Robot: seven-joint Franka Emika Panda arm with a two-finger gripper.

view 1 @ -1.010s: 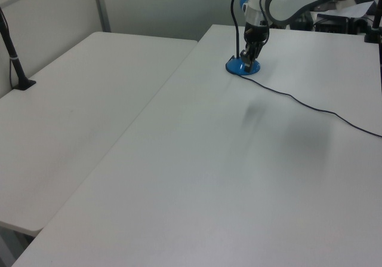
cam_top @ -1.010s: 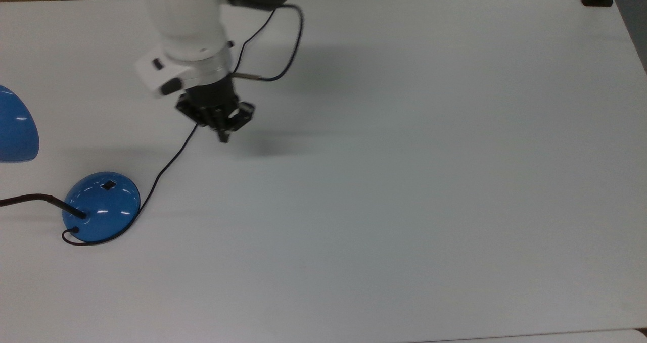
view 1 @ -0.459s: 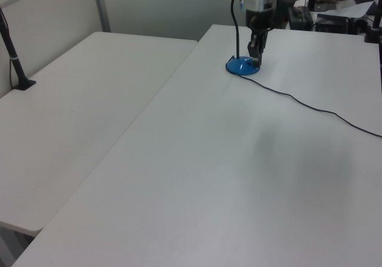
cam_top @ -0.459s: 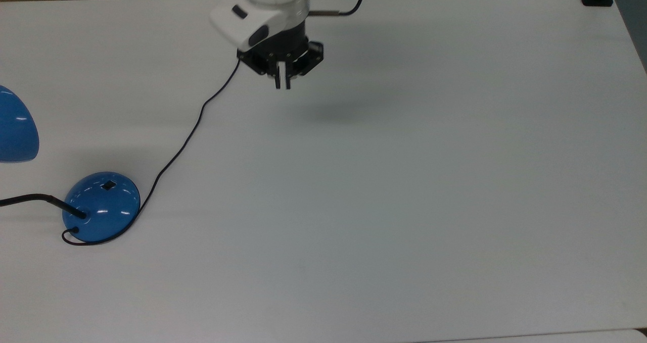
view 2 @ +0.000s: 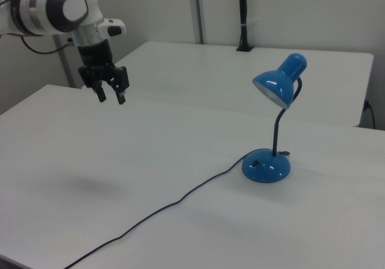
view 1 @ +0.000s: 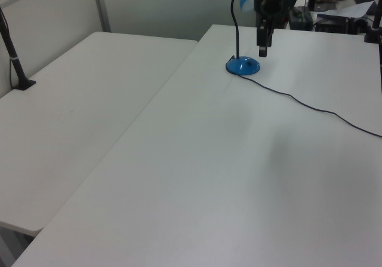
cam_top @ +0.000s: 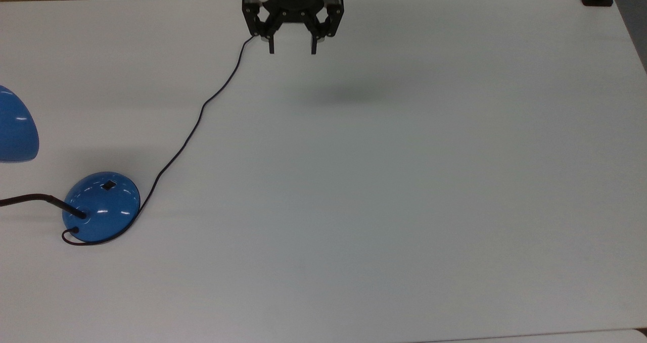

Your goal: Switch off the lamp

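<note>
Two black fingers of the gripper (cam_top: 292,50) hang spread apart with nothing between them, up above the white table (cam_top: 384,191) near the top view's upper edge. The blue desk lamp (view 2: 272,124) stands well apart from it, at the top view's lower left, its dome base (cam_top: 101,206) flat on the table with the small black rocker switch (cam_top: 108,185) on top. Its thin black cord (cam_top: 192,126) trails across the table toward the gripper's side.
</note>
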